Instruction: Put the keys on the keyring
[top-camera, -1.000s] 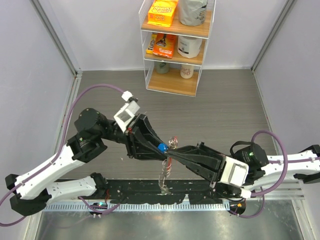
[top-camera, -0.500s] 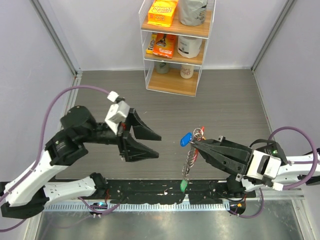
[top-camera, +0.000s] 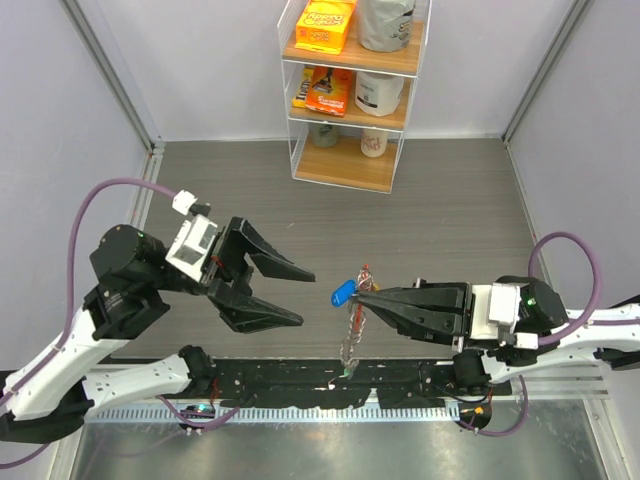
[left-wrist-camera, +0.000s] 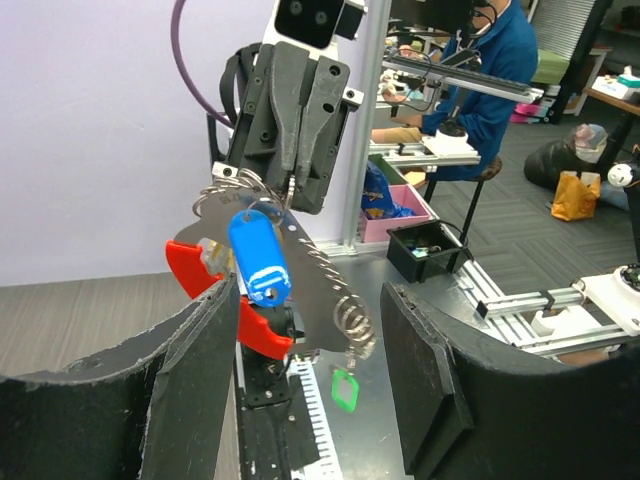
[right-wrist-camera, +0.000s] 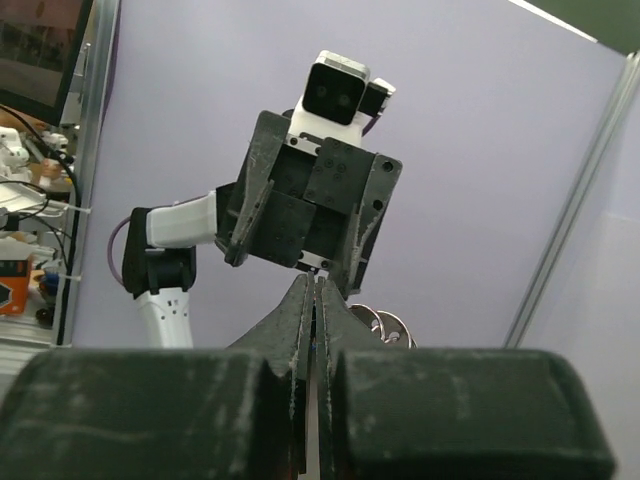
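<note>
Fingers wide apart on the left gripper (top-camera: 306, 297), nothing between them, aimed across at the dangling bundle. Looks to me like it's lined up to take a key or steady the ring.

Moving right, the blue key (top-camera: 343, 293) sits just off the right arm's tips. Below it the keyring (top-camera: 353, 325) hangs free above the surface (top-camera: 450, 220), silvery chain drooping with its red piece (left-wrist-camera: 190, 270) alongside. From the left wrist view, a green key (left-wrist-camera: 345, 388) appears to dangle at the chain's bottom end. No yellow key that I can spot.

Further right, the right gripper (top-camera: 366, 294) is pinched tight on the top of the keyring, holding it up in the air between both arms. Sensible, I'd say, since the keys hang clear and reachable that way.

Up at the back stands the shelf rack (top-camera: 350, 170). Top tier has an orange box (top-camera: 325, 25) on the left and a white bag (top-camera: 385, 22) on the right. Middle tier has an orange packet (top-camera: 328, 90) and a white tub (top-camera: 380, 93). Bottom tier has two cups (top-camera: 375, 143), too small to say more.
</note>
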